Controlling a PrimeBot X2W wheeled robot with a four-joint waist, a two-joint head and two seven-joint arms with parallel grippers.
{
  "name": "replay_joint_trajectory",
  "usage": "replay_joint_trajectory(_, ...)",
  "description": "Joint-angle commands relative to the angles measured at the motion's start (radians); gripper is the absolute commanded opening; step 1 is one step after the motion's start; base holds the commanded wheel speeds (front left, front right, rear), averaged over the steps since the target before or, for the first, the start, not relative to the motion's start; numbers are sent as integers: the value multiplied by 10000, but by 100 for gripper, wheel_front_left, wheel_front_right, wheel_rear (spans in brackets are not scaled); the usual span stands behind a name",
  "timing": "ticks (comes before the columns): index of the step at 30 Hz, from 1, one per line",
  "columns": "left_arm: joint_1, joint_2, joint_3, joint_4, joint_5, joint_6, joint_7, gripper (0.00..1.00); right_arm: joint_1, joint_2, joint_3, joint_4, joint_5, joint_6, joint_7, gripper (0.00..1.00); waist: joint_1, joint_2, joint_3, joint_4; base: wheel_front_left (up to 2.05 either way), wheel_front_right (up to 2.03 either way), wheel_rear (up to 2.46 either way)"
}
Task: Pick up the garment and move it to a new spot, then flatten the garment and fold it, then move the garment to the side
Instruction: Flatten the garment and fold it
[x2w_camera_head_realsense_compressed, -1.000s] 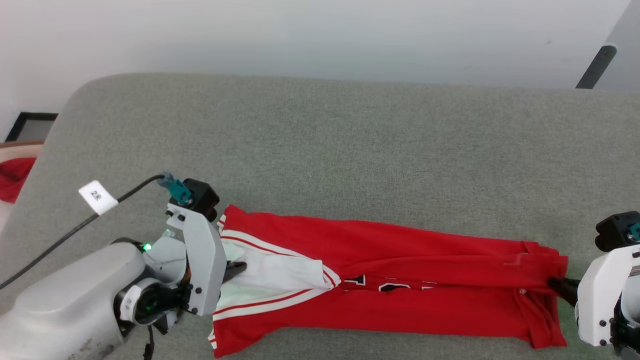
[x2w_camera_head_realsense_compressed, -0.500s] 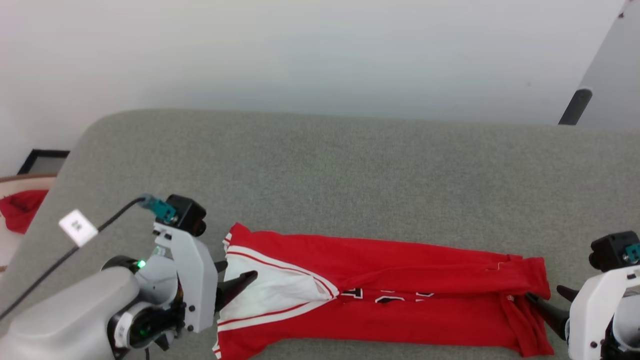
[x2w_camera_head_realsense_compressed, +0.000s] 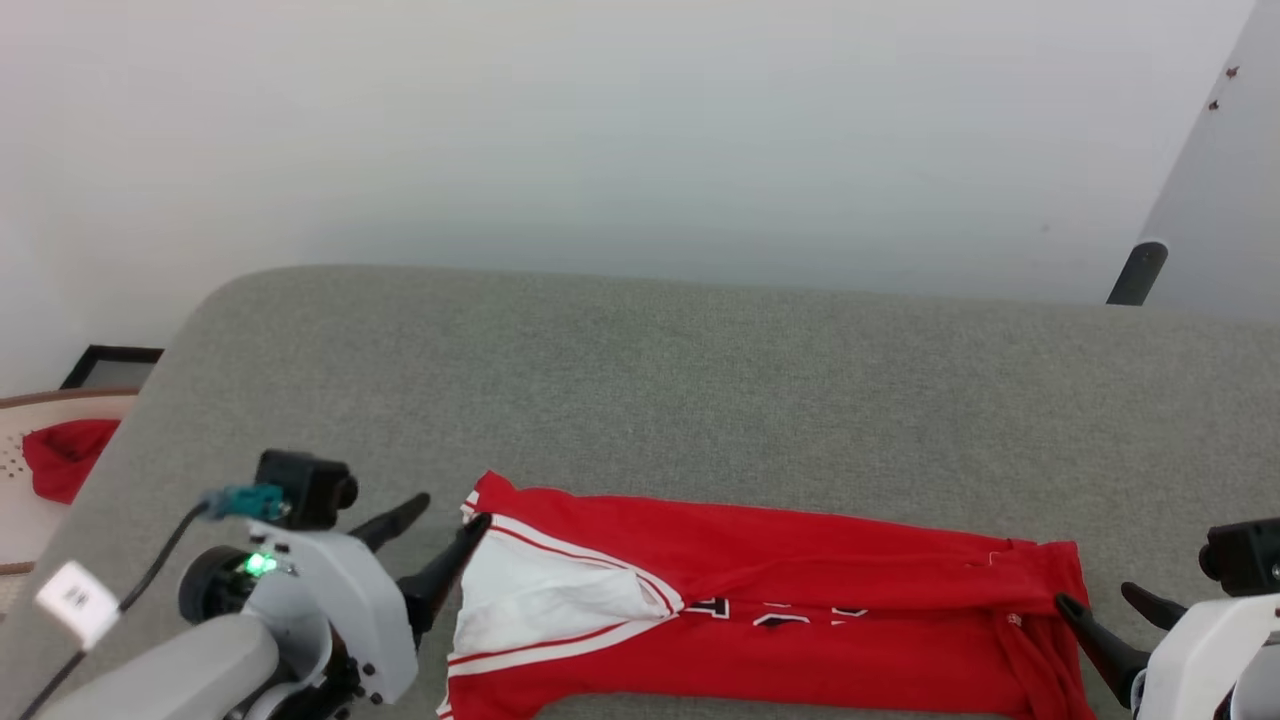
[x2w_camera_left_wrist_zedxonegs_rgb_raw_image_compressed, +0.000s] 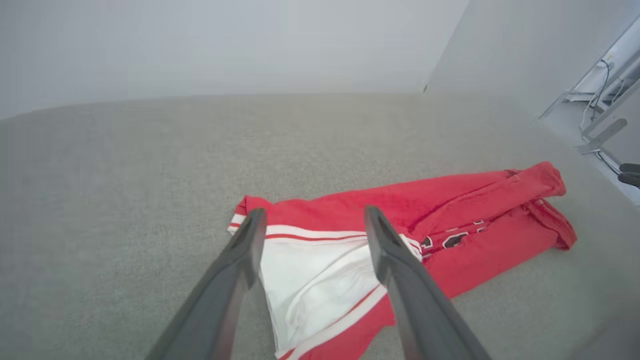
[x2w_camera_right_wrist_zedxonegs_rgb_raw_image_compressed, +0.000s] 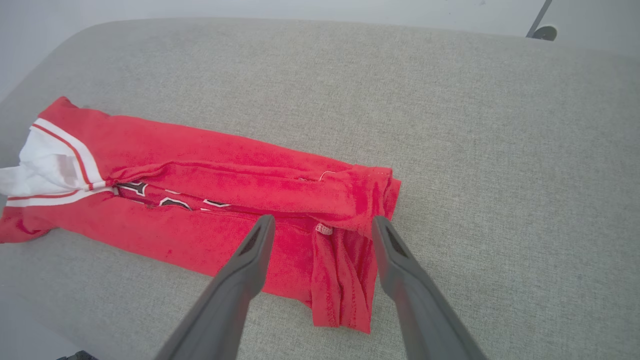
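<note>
1. Left hand (x2w_camera_head_realsense_compressed: 455, 508) and right hand (x2w_camera_head_realsense_compressed: 1094, 594): spread wide, empty, one at each garment end.
2. Garment (x2w_camera_head_realsense_compressed: 800, 570): long folded strip, lower centre of frame, on grey worktop (x2w_camera_head_realsense_compressed: 700, 380).
3. Risk: fingertip snagging cloth while pulling away, undoing the fold.

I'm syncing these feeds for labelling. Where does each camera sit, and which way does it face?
Head view: on the head, facing forward and down at the garment on the grey cushion; left gripper and right gripper show, open.
Left wrist view: on the left wrist, along its two fingers toward the garment's white-sleeved end.
Right wrist view: on the right wrist, along its fingers toward the garment's red end.
Shared: all show the garment; wrist views from opposite ends.
</note>
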Motion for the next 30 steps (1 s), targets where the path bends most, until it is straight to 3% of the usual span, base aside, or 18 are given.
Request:
replay_joint_trajectory(1, 206, -15, 47, 73, 245, 82, -402, 100, 127, 53, -53, 36, -104, -11, -246, 100, 0, 0, -78, 37, 0, 0, 0)
replay_joint_trajectory(5, 556, -89, 289, 266, 572, 197, -1419, 100, 298, 89, -204, 285, -259, -11, -878, 100, 0, 0, -143, 65, 0, 0, 0)
replay_joint_trajectory(10, 1144, -309, 1029, 517, 895, 274, -1819, 100, 297, 93, -462, 795, -190, -11, -1073, 100, 0, 0, -132, 170, 0, 0, 0)
replay_joint_trajectory(21, 3442, -1572, 4767, 655, 2865, -114, -1815, 100, -45, 77, -952, 1914, 118, -11, -308, 100, 0, 0, 202, 627, 0, 0, 0)
replay_joint_trajectory(30, 4720, -2787, 7012, 537, 4546, -748, -1818, 100, -600, -5, -821, 2591, 173, -11, 215, 100, 0, 0, 889, 1029, 0, 0, 0)
